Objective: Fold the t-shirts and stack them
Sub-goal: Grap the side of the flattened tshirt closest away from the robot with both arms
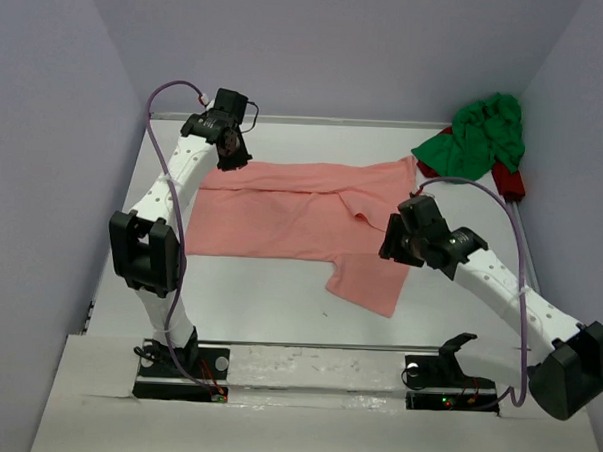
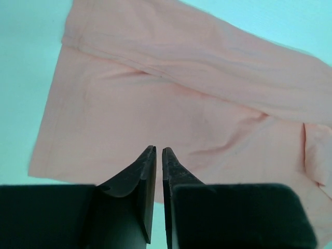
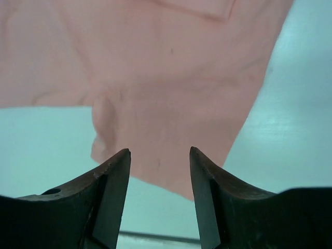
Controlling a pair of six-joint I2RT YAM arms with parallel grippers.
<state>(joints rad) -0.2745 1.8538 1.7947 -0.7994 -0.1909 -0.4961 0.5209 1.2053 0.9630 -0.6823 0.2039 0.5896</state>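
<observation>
Right claw [image 3: 160, 150] gapes, apparently clear of the salmon t-shirt [image 3: 171, 78].

Overhead from behind, wrist views close above shared salmon shirt [image 1: 282, 220]

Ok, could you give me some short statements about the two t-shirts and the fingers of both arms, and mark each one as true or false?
1. The pink t-shirt lies spread out on the table. True.
2. The green t-shirt is folded flat on top of the pink one. False: it is a crumpled heap at the far right corner of the table.
3. The right fingers stand apart with nothing between them. True.
4. The left fingers grip the pink cloth. False: they hang above it with only a narrow gap, and nothing is between them.
</observation>
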